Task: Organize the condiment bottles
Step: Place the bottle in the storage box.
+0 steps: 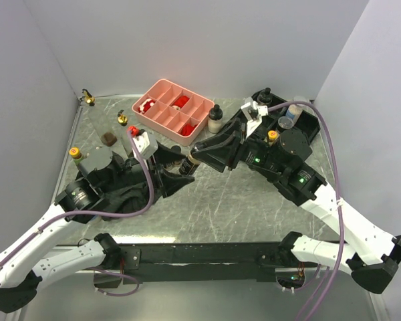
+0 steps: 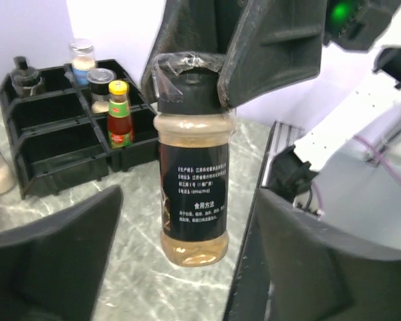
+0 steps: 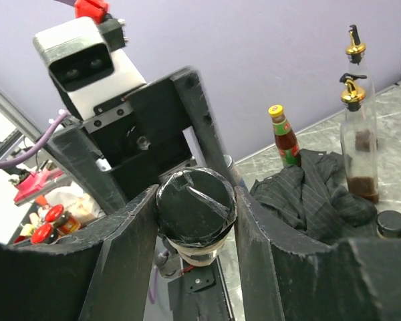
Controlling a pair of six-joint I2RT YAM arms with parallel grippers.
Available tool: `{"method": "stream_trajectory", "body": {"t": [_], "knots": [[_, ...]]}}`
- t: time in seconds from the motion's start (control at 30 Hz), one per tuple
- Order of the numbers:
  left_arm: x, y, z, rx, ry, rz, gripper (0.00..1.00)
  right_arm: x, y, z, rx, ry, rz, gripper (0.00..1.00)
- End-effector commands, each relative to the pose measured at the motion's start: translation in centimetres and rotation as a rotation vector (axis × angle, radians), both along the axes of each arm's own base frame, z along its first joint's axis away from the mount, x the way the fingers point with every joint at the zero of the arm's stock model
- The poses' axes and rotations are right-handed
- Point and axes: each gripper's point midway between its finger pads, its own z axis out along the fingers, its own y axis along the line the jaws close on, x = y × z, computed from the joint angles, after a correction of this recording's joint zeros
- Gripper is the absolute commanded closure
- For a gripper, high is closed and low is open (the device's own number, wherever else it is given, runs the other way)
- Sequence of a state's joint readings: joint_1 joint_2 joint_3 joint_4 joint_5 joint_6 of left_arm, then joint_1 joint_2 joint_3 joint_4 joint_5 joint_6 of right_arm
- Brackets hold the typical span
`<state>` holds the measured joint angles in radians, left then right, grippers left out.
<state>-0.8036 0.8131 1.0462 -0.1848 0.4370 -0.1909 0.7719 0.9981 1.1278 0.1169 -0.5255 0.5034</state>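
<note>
Right gripper (image 3: 195,212) clamps the lid of our pale-powder spice jar (image 2: 190,167); left gripper (image 2: 187,231) stands wide around it.

We read 食用方法 in pale characters on the black label of the spice jar (image 2: 190,194); the smaller lines above it are too blurred. Left of that jar, the label on the yellow-capped sauce bottle (image 2: 119,117) is illegible to us.
</note>
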Motion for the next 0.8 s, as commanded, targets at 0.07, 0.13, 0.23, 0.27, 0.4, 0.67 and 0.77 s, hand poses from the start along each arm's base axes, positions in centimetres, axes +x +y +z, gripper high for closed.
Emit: {"method": "stream_trajectory", "body": {"t": [0.07, 0.13, 0.23, 0.27, 0.4, 0.67, 0.77], "knots": [[2.2, 1.6, 0.8, -0.041, -0.036, 0.164, 0.04, 3.0, -2.0, 2.9, 0.017, -0.076, -0.150, 0.87], [2.7, 1.9, 0.2, -0.029, -0.035, 0.192, 0.04, 5.2, -3.1, 2.9, -0.015, -0.089, -0.255, 0.88], [3.3, 2.2, -0.2, -0.024, -0.032, 0.231, 0.04, 9.1, -5.5, 2.7, -0.046, -0.101, -0.410, 0.90], [3.4, 2.2, -0.2, -0.022, -0.034, 0.235, 0.03, 10.7, -6.7, 2.7, -0.065, -0.133, -0.506, 0.90], [3.8, 2.6, -0.3, -0.030, -0.031, 0.273, 0.04, 17.0, -11.3, 1.4, -0.165, -0.207, -0.865, 0.90], [4.0, 3.2, -0.7, -0.073, -0.017, 0.309, 0.04, 27.4, -19.7, -3.9, -0.345, -0.245, -1.320, 0.93], [3.9, 3.6, -0.5, -0.095, -0.021, 0.321, 0.04, 31.0, -21.2, -6.6, -0.369, -0.207, -1.346, 0.93]]}}
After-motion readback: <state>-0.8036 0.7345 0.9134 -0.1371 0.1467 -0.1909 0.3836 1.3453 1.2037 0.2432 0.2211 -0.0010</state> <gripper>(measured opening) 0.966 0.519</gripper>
